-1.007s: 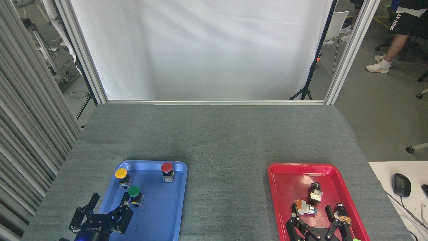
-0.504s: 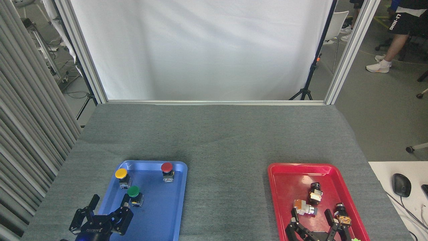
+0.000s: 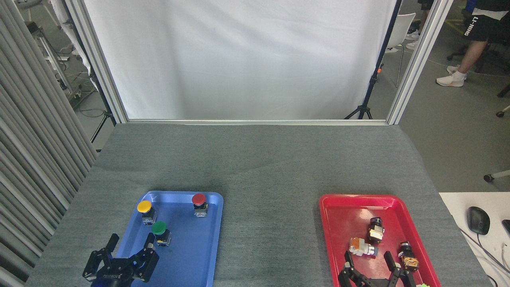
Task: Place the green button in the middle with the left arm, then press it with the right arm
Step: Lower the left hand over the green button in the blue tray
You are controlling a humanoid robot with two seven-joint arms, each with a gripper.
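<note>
Blue tray (image 3: 191, 255) holding green button (image 3: 159, 229), yellow button (image 3: 144, 207), red button (image 3: 198, 199), left hand (image 3: 129, 243) spread.

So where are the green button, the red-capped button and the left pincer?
green button (image 3: 159, 228), head view, on its green cap.
red-capped button (image 3: 198, 199), head view, on its red cap.
left pincer (image 3: 130, 242), head view, between its fingertips.

a blue tray (image 3: 199, 255) lies left on the cloth, carrying a yellow-capped button (image 3: 145, 210) and a red-capped button (image 3: 199, 203). a red tray (image 3: 342, 223) lies right with three small switch parts (image 3: 375, 230). a white backdrop (image 3: 239, 59) hangs behind; a computer mouse (image 3: 477, 220) sits far right, and a person's legs (image 3: 466, 52) show top right.
</note>
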